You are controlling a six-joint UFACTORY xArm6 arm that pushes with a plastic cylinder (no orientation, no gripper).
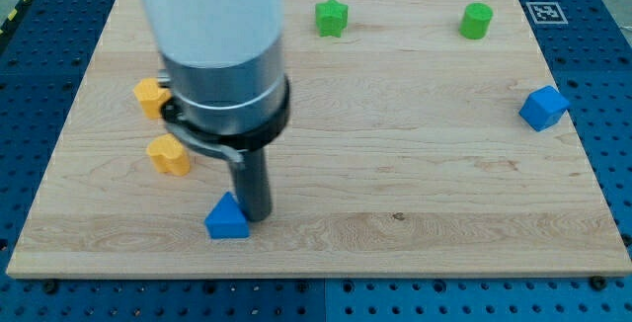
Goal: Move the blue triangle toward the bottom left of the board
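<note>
- My tip (256, 215) touches the blue triangle (228, 218) on its right side, lower left of frame.
- No gripper; bare rod only.
- Open wooden board (415, 164) stretches leftward to the edge.

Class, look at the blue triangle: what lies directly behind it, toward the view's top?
My tip stands just behind the blue triangle, at its upper right edge. Whether they touch cannot be seen. The rod covers the board behind it.
</note>
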